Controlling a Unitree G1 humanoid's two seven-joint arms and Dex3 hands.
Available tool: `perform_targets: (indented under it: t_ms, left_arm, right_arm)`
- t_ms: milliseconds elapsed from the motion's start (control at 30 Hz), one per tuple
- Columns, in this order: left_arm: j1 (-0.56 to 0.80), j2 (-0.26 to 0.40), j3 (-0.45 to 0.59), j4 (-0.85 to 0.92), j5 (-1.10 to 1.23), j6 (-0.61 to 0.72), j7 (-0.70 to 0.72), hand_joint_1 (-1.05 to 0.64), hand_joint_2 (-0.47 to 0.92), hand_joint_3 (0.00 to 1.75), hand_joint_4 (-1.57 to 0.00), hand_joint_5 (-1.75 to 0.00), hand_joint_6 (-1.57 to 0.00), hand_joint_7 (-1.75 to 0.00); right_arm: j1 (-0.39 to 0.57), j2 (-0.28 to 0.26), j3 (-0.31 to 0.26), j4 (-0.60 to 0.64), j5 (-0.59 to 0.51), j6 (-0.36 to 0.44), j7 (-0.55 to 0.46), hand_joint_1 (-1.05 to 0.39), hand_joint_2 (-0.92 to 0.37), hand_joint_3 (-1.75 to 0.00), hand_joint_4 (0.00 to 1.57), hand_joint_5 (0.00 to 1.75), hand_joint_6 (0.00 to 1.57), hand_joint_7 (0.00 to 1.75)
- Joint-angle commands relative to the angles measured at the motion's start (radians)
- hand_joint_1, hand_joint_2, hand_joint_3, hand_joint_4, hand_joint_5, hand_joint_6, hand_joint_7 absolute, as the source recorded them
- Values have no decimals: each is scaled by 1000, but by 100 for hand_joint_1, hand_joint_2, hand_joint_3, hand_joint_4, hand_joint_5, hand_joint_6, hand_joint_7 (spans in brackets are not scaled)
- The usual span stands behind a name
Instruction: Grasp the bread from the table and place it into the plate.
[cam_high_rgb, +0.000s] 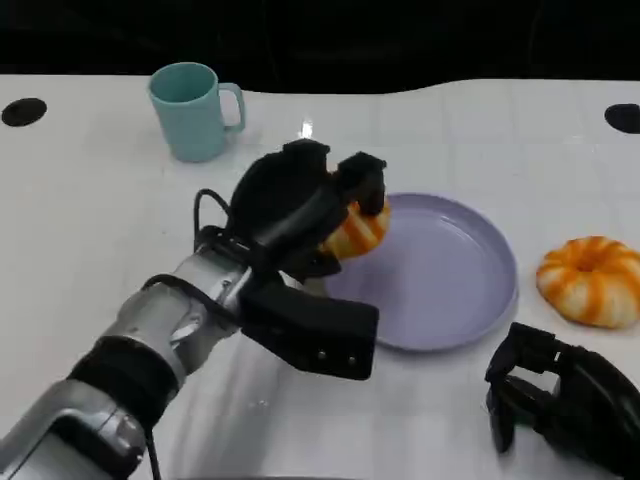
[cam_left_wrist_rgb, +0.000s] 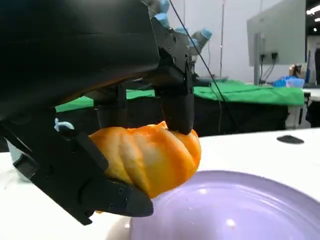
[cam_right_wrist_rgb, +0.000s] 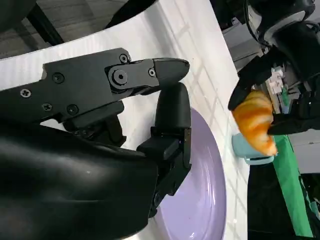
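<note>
My left hand (cam_high_rgb: 300, 205) grips an orange-and-white striped bread (cam_high_rgb: 355, 232) above the left rim of the lilac plate (cam_high_rgb: 450, 270). In the left wrist view the bread (cam_left_wrist_rgb: 150, 155) is pinched between the black fingers (cam_left_wrist_rgb: 177, 107), just over the plate's edge (cam_left_wrist_rgb: 240, 210) and clear of its surface. The right wrist view shows the held bread (cam_right_wrist_rgb: 255, 122) beyond the plate (cam_right_wrist_rgb: 200, 200). A second striped bread (cam_high_rgb: 592, 280) lies on the table right of the plate. My right hand (cam_high_rgb: 560, 395) rests low at the front right, holding nothing, fingers (cam_right_wrist_rgb: 170, 115) loosely bent.
A teal mug (cam_high_rgb: 193, 110) stands at the back left, well behind my left hand. Black round marks (cam_high_rgb: 23, 111) (cam_high_rgb: 622, 117) sit near the table's far corners. The white table (cam_high_rgb: 100, 230) has free room left of the plate.
</note>
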Motion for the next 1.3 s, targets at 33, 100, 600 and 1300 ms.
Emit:
perform_targets:
  t_ms: [33,100,600,1300]
  left_arm:
    - [-65,-33,-25,60,13,-3,32,-26,81,54,-87,-175,-71,-147]
    - [-88,-61,-33,102,7,-17,41,-25,80,55,-90,-175,-71,-148]
    - [-180,-177,-95,291,6,-44,113,-30,71,74,-95,-175,-65,-158]
    - [-214,-199,-127,314,-44,20,-225,-96,92,55,0,-47,0,-35]
  right_arm:
    - [22,0,1,-4,1,17,-7,-56,-92,-20,71,175,67,150]
    - [22,-3,3,1,-8,0,-8,-56,-92,-20,71,175,67,150]
    - [21,1,3,-2,4,18,-7,-56,-92,-19,71,174,70,142]
    - [24,1,6,-13,-7,15,-12,-56,-92,-19,71,173,72,137]
